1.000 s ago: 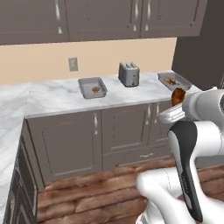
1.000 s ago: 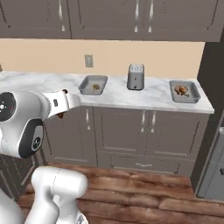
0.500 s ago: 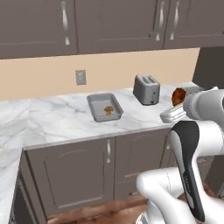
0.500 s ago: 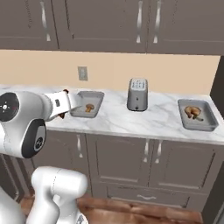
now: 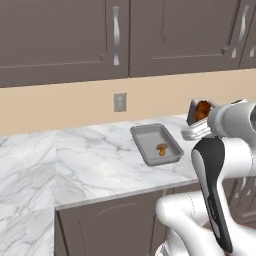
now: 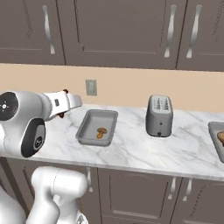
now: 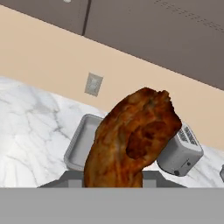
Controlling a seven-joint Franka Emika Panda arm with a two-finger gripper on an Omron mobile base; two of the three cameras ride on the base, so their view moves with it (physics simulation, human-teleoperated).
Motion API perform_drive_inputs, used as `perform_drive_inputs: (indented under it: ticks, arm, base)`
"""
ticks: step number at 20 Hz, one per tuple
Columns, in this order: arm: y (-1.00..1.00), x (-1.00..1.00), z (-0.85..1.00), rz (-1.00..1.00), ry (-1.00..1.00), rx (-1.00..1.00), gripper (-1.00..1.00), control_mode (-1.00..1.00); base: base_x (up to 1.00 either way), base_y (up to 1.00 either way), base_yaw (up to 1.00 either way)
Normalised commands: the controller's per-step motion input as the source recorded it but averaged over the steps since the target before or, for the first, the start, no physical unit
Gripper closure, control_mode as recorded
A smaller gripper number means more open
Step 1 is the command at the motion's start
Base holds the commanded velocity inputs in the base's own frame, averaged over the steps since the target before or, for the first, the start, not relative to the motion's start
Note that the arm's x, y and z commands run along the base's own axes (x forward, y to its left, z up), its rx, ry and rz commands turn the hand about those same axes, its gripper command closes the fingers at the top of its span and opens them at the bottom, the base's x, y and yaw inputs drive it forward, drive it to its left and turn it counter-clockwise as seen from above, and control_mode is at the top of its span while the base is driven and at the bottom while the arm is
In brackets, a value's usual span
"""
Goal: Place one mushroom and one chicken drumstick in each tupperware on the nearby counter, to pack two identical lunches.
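My jaws pinched a chicken drumstick [image 7: 131, 140] above the marble table [image 5: 90, 165], near a grey tupperware [image 6: 87, 124]. Inside that tupperware lay 1 mushroom [image 6: 101, 132], beside a toaster [image 6: 159, 115].

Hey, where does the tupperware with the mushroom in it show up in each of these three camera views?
Left base view: the tupperware lies right of centre on the counter, below the wall outlet.
Right base view: tupperware left of centre, left of the toaster.
Hand view: tupperware lower left, partly hidden behind the held chicken drumstick.
Shared landmark: the wall outlet above the tray.
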Motion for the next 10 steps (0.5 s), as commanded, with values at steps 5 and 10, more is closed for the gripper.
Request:
perform_drive_inputs:
  ticks: [5,10]
  arm:
    - [0.00,0.00,-0.08,0.00,0.01,-0.01,1.00,-1.00]
    - [0.00,0.36,-0.50,0.00,0.12,-0.01,1.00,-1.00]
  base:
    - [0.03,0.04,0.00]
    - [0.00,0.00,0.00]
